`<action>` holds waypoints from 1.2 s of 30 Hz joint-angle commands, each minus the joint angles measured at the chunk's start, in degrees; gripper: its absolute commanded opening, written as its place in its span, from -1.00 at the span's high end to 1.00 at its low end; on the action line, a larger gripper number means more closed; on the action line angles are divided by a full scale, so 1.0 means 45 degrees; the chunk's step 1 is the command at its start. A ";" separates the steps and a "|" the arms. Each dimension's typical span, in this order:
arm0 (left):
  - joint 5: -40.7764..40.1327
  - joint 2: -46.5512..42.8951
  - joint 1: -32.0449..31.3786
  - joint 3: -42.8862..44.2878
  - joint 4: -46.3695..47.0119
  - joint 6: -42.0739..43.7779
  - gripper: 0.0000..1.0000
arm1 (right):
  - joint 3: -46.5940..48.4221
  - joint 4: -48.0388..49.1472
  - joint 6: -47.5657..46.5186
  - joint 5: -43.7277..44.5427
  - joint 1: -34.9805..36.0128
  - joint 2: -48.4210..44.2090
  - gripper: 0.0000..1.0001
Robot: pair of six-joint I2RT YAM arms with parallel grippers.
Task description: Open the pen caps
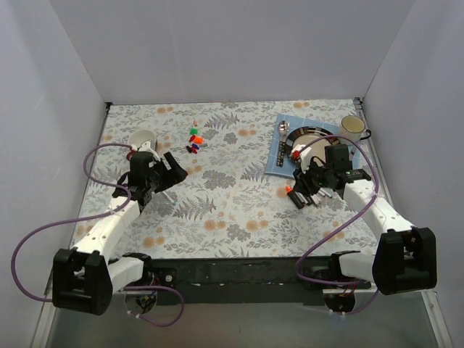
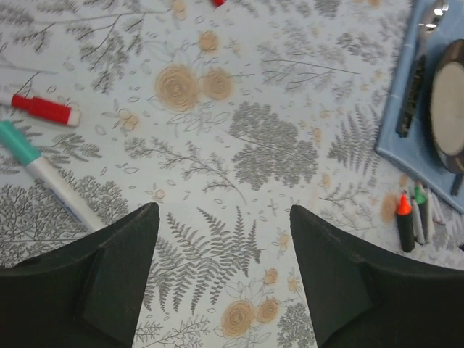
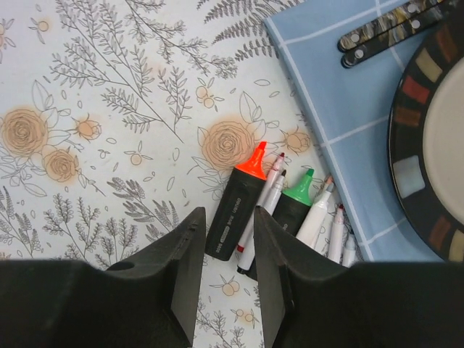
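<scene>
Two black-barrelled highlighters, at least four slim white pens — the rest I can't separate. One teal-capped pen, one short red-and-white piece, two cups, one plate, two cutlery pieces — loose caps too small to count.

The top view looks down from high behind the near edge over the whole tabletop. The cameras on the left hand and right hand look steeply down from close above. Both catch the pens beside the blue mat.
</scene>
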 commanded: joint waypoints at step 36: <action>-0.7287 0.6963 0.0850 0.3693 -0.3889 -0.2927 0.38 | 0.0285 -0.0420 -0.0441 -0.1816 0.0439 -0.0618 0.19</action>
